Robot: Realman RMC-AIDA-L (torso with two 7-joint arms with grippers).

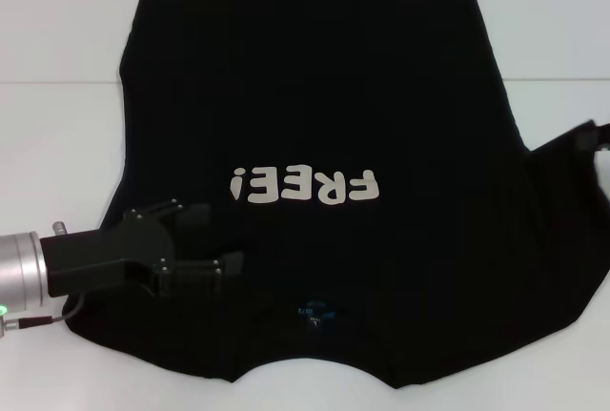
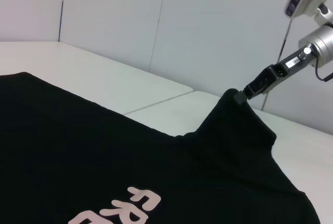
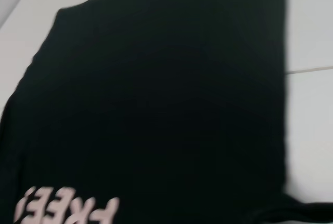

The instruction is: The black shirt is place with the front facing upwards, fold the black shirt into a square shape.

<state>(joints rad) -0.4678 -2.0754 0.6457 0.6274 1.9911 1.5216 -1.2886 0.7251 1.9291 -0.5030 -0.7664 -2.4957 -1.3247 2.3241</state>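
Note:
The black shirt (image 1: 315, 96) lies spread on the white table, front up, its white "FREE!" lettering (image 1: 305, 185) upside down to me. A small blue neck label (image 1: 315, 314) sits near the front edge. My left gripper (image 1: 224, 237) hovers open over the shirt's left shoulder area, nothing between its fingers. At the far right my right gripper (image 1: 596, 139) is shut on the shirt's sleeve. In the left wrist view it (image 2: 242, 95) pinches the cloth into a raised peak (image 2: 234, 125). The right wrist view shows the shirt (image 3: 156, 104) and bare white table beside it.
The white table (image 1: 57, 30) shows bare on the left, the right and behind the shirt. A seam line (image 1: 57, 80) crosses the table. White walls (image 2: 208, 26) stand behind the table in the left wrist view.

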